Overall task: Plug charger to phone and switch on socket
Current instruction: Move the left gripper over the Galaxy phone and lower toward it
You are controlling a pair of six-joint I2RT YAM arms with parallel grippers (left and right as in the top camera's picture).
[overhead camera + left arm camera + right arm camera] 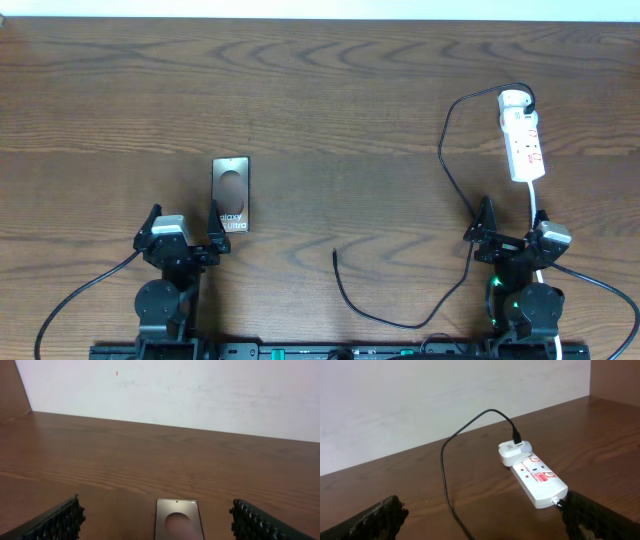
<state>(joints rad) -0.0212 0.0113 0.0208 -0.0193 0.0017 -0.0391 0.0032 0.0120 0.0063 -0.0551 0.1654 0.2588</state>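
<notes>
Plugging step unstarted: left end effector and right end effector spread, empty; your next grasp, likely the charger tip right of the phone.

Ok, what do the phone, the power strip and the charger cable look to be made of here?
The phone: silvery glass or polished plastic, glossy, with a darker, brownish oval on its face. The socket strip: white moulded plastic, smooth with a slight sheen and rounded edges. The charger cable: matte black, probably a rubber or PVC sheath, as it lies in loose, springy curves.
</notes>
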